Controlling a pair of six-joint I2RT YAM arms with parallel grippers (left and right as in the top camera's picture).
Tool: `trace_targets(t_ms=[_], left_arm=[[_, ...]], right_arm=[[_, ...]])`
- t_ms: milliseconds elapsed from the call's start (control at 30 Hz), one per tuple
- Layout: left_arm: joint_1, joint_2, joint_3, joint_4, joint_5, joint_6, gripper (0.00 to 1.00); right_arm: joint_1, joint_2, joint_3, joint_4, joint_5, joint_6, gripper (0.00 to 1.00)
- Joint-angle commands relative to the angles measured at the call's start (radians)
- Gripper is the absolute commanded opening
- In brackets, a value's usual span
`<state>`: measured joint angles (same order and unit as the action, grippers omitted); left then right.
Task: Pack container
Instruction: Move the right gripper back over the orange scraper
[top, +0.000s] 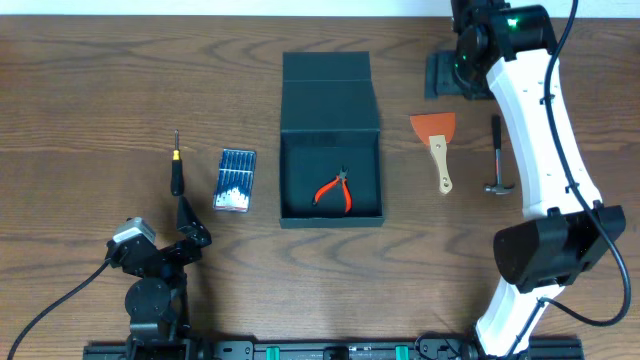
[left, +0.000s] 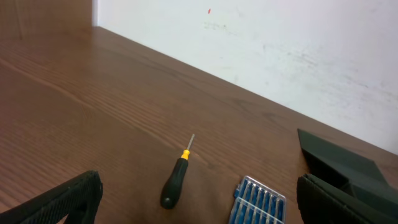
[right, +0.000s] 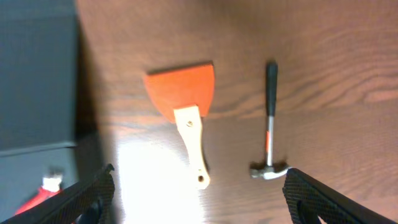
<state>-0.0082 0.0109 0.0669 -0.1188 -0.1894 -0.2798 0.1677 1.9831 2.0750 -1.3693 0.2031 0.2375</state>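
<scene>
Fingers, left gripper (left: 199, 193): spread wide, holding nothing, well above the table (top: 90, 100), facing the screwdriver (left: 176, 180) and the blue case of bits (left: 258, 202).
Fingers, right gripper (right: 205, 202): wide apart, empty, hanging above the scraper (right: 186, 106) and the hammer (right: 270, 124).
Container (top: 300, 160): middle of the table, open side up, lid thrown back toward the far edge.
Inside: orange-handled pliers (top: 335, 190) on the floor of the box, with bare room all around.
Left of container: screwdriver and case side by side, well apart from the box, neither touched.
Right of container: scraper near the box, hammer beyond it, both flat on the wood.
Done: one item of five packed, judging by the layout.
Remaining: four items outside, then probably closing the lid.
Likely next: a pick from the right-hand pair, given the right gripper's place above them; which of the two, impossible to tell.
</scene>
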Motion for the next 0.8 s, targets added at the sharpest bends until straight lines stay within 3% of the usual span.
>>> trace_targets(t_ms=[0,400,767], left_arm=[[0.002,-0.007,-0.030,-0.006,-0.002,0.018,0.99],[0.002,-0.007,-0.030,-0.006,-0.002,0.018,0.99],[0.002,-0.007,-0.031,-0.006,-0.002,0.018,0.99]], right_arm=[[-0.010,-0.001,-0.105,0.028,0.003,-0.103,0.91],[-0.015,-0.001,-0.631,0.322,-0.015,-0.074,0.93],[-0.075,-0.001,-0.730,0.435,-0.063,-0.112,0.95]])
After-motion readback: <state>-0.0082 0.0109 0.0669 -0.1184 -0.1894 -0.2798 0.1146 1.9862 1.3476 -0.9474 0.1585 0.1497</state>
